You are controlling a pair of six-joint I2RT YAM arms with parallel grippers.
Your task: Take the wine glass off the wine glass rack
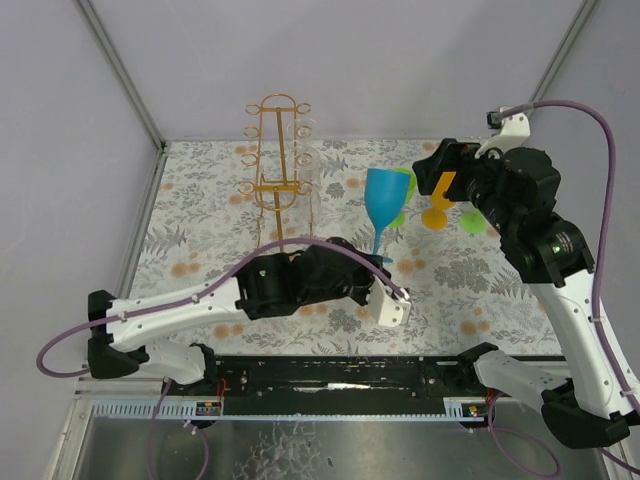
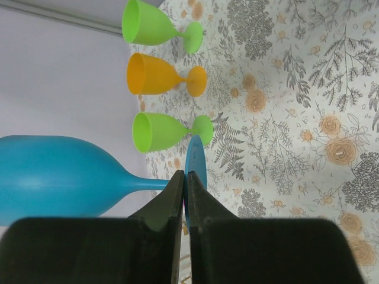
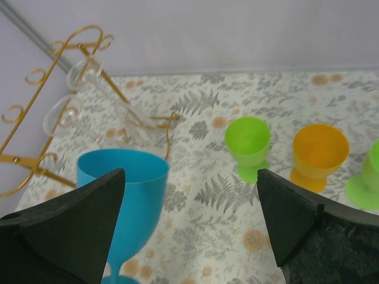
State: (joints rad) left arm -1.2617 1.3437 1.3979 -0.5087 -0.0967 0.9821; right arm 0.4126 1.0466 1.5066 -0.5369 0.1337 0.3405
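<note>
- Your wine glass rack (image 1: 278, 185) stands at the back of the counter (image 1: 200, 225), left of the middle. It is made of thin gold wire. It looks like a little ladder with curly hooks along the top.
- Clear glasses (image 3: 64, 115) hang in the rack. They are see-through, so they are hard to spot.
- A blue wine glass (image 1: 385, 195) is held upright above the counter, to the right of the rack and apart from it. It has a wide bowl, a thin stem and a round flat foot. It is not on the rack.
- Your left tool (image 2: 185, 177) is closed, with its two fingers pressed together. The tips sit right at the foot of the blue wine glass. They grip it.
- Your right tool (image 3: 190, 177) is wide open and holds nothing. It hangs above the counter, just right of the blue wine glass.
- Two green cups (image 3: 247, 139) and an orange cup (image 3: 320, 151) stand in a row near the blue wine glass, on its right.
- The counter has a cloth with grey leaves and orange flowers.
</note>
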